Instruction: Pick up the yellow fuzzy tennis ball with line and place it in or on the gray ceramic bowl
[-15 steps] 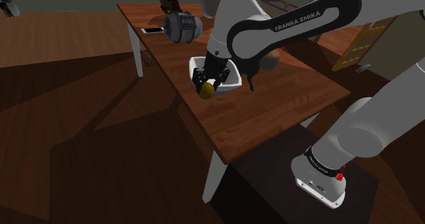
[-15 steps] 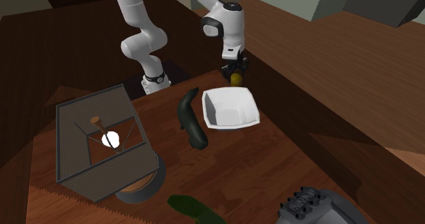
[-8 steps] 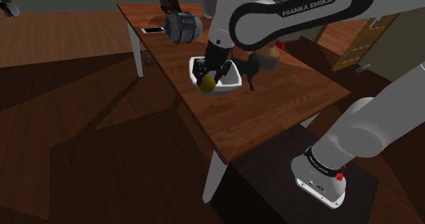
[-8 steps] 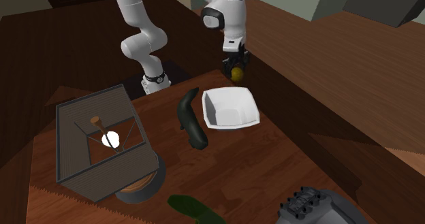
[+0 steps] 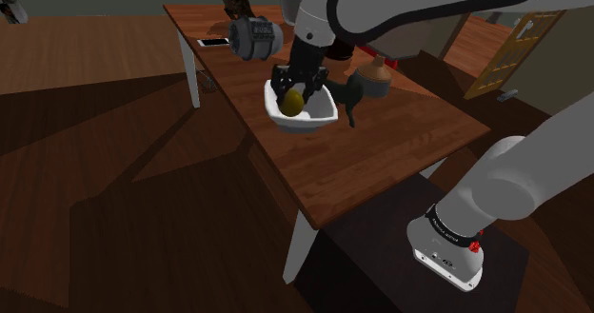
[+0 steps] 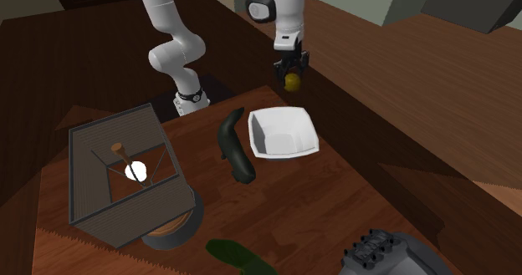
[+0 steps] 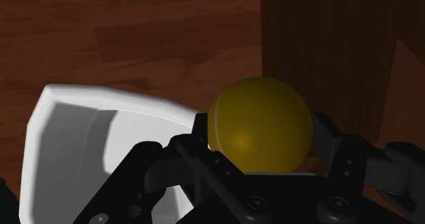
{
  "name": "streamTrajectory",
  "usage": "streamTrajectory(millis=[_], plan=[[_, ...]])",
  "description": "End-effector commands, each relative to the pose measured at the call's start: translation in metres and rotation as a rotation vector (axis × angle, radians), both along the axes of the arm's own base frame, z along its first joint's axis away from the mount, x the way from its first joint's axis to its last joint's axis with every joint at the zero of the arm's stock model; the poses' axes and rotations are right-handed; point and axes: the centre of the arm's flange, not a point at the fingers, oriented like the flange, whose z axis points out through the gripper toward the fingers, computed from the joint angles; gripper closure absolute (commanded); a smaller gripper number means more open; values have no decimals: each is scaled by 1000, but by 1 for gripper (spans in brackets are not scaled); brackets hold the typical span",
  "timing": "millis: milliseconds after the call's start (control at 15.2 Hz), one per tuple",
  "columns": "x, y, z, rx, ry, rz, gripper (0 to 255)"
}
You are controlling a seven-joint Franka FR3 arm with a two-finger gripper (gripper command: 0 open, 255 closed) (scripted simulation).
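While my gripper is clamped on the yellow ball, one black finger on each side, I count the pick-up as done. The ball is off the wooden table, up in the air, with a faint pale line curving down its skin. Left to do: get over the bowl, lower, let go.

Nearest to my hand is the bowl, drawn white, squarish with rounded corners. Its rim sits just below and beside my fingers. The wrist view puts the ball next to that rim and above the table's edge, not over the hollow. The shoulder view has the ball overlapping the bowl. So I judge I'm close, but I can't tell for sure whether the ball is over the opening. The bowl holds nothing, its inside bare.

Past the bowl from my hand, right against its side, a dark curved long thing lies on the table, in no container. Farther from my hand is a dark slatted open box with a small white object and a thin stick inside; I can't name either. Also farther from my hand are a dark green thing and a grey ridged object.
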Motion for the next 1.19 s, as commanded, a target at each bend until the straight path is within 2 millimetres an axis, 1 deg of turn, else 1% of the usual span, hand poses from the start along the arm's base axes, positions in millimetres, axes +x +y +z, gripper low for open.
streamTrajectory(millis=[0, 132, 990, 1056, 1122], plan=[[0, 0, 10, 0, 0, 0, 255], [0, 0, 19, 0, 0, 0, 255], [98, -141, 26, 0, 0, 0, 255], [101, -146, 26, 0, 0, 0, 255], [101, -146, 21, 0, 0, 0, 255]])
